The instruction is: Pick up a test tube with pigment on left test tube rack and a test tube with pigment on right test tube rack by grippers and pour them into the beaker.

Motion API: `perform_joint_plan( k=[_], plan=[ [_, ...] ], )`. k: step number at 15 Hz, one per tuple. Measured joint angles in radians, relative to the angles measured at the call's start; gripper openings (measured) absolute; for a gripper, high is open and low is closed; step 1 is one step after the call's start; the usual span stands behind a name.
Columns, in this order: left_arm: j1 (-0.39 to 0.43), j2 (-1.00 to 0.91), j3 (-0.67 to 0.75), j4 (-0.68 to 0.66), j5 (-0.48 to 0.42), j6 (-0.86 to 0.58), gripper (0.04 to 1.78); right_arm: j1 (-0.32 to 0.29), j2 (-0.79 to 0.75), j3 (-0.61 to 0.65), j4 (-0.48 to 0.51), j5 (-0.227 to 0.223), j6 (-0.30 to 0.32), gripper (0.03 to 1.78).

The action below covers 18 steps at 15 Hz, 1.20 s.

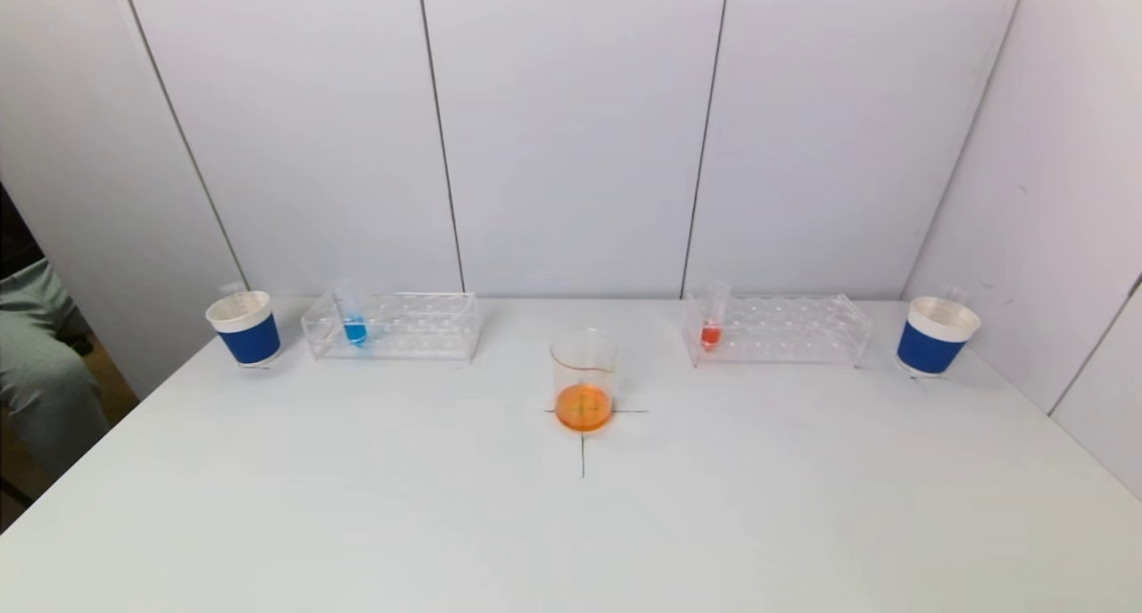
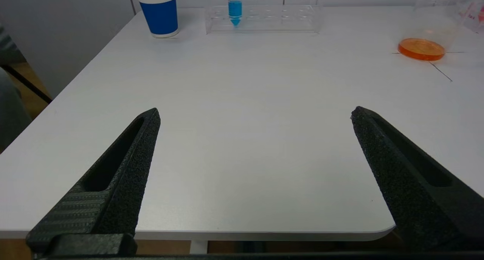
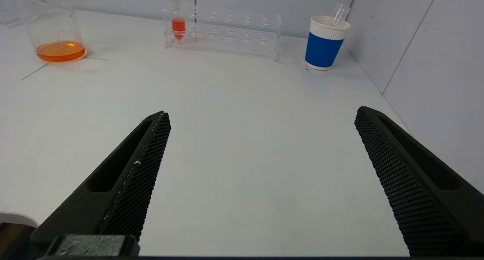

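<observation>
A clear left rack at the back left holds a test tube with blue pigment, also in the left wrist view. A clear right rack holds a test tube with red pigment, also in the right wrist view. A glass beaker with orange liquid stands at the table's centre on a cross mark. My left gripper is open and empty over the table's near left edge. My right gripper is open and empty over the near right. Neither gripper shows in the head view.
A blue and white paper cup stands left of the left rack, another right of the right rack, each with an empty tube in it. White wall panels close the back and right. A seated person's leg is at the far left.
</observation>
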Motion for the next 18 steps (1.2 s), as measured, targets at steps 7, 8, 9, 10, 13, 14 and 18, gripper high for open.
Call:
perform_joint_plan(
  k=[7, 8, 9, 10, 13, 14, 18],
  plan=[
    [0.000, 0.000, 0.001, 0.000, -0.001, -0.005, 1.76, 0.000, 0.000, 0.000, 0.000, 0.000, 0.000, 1.77],
    [0.000, 0.000, 0.001, 0.000, -0.001, -0.005, 1.76, 0.000, 0.000, 0.000, 0.000, 0.000, 0.000, 1.77],
    [0.000, 0.000, 0.001, 0.000, -0.001, -0.005, 1.76, 0.000, 0.000, 0.000, 0.000, 0.000, 0.000, 1.77],
    [0.000, 0.000, 0.001, 0.000, -0.001, -0.004, 1.76, 0.000, 0.000, 0.000, 0.000, 0.000, 0.000, 1.77],
    [0.000, 0.000, 0.001, 0.000, -0.001, -0.004, 1.76, 0.000, 0.000, 0.000, -0.001, 0.000, 0.001, 1.77],
    [0.000, 0.000, 0.001, 0.000, -0.001, -0.005, 1.76, 0.000, 0.000, 0.000, -0.001, -0.003, 0.001, 1.77],
    [0.000, 0.000, 0.001, 0.000, -0.001, -0.005, 1.76, 0.000, 0.000, 0.000, 0.000, -0.020, 0.024, 1.77]
  ],
)
